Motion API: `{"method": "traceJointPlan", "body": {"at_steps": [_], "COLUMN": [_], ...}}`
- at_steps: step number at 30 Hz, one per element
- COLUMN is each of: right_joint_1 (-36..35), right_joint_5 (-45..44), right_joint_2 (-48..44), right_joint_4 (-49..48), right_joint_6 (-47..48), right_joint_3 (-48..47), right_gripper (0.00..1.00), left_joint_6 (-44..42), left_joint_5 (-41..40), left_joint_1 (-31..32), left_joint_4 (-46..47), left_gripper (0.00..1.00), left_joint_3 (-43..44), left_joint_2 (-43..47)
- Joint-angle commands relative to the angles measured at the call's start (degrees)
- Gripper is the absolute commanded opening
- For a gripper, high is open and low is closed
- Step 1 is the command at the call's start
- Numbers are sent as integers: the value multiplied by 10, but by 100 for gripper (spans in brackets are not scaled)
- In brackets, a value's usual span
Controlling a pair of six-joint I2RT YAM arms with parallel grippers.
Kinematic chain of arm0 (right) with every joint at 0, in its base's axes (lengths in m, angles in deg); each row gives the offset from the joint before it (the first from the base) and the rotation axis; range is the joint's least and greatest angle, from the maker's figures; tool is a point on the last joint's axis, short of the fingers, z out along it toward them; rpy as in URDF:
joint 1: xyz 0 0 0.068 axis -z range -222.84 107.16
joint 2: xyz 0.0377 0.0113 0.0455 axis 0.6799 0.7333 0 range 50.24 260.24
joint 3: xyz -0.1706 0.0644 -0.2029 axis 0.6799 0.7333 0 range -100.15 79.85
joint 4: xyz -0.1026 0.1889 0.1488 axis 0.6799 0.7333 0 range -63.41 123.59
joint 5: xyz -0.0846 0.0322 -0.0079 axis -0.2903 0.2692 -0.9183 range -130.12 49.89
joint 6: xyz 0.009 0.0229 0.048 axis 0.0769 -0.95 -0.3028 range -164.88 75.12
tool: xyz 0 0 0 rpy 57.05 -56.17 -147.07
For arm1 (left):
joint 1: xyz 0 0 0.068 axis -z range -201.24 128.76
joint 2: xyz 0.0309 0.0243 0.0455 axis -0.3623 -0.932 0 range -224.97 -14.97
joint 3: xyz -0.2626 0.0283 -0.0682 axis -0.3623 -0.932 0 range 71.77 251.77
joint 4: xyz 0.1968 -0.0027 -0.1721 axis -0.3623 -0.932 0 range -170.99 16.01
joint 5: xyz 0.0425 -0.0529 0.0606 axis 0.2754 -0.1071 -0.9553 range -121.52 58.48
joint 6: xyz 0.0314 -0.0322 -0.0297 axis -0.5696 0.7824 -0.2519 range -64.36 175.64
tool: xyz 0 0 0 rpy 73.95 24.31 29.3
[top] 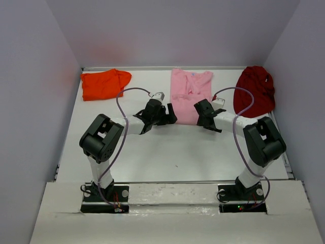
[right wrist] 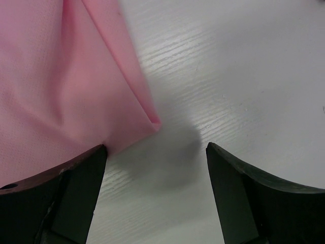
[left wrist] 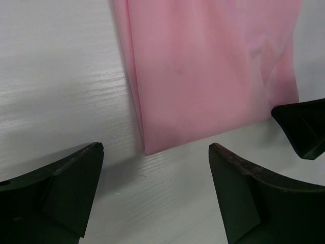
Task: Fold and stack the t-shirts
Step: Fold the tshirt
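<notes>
Three t-shirts lie along the back of the table: a bright orange one [top: 104, 84] at the left, a light pink one [top: 189, 94] in the middle, a dark red one [top: 256, 89] bunched at the right. The pink t-shirt [left wrist: 203, 71] is folded into a broad rectangle. My left gripper [top: 170, 114] is open at its near left corner, the corner lying just ahead of the jaws [left wrist: 155, 152]. My right gripper [top: 199, 112] is open at the near right corner [right wrist: 61, 86], the cloth touching its left finger [right wrist: 76, 173]. Neither gripper [right wrist: 156, 152] holds anything.
The white table [top: 177, 152] is walled by grey panels at the left, back and right. A fingertip of the right gripper [left wrist: 304, 127] shows at the right edge of the left wrist view. Both arms' cables [top: 119, 101] loop above the table.
</notes>
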Motion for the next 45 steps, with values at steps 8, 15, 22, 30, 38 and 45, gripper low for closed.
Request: {"method": "traceJointPlan", "body": {"at_steps": [8,15,22,30,38,45], "right_joint_1": [28,65,72,72,171,184], "right_joint_5": [-32,54,61,63,179,173], "right_joint_2": [-15,-81,-138,-196,-126,-97], "right_joint_4": [11,-95,-103,-132,-171,-176], "right_joint_6": [-17,-1,42,106,70,79], "right_joint_3": [3,83,83,80,97,90], "right_gripper": [83,79,78,79,79,79], "left_joint_6": [-17,-18,-14,2,39,71], "left_joint_5": [15,19,21,24,35,59], "left_joint_1": [2,2,2,4,15,21], "left_joint_4": [4,4,4,5,9,11], "left_gripper": [92,91,91,91,91,88], "left_joint_3": [32,33,34,41,51,64], "left_joint_2": [-14,-20,-14,-16,-21,-42]}}
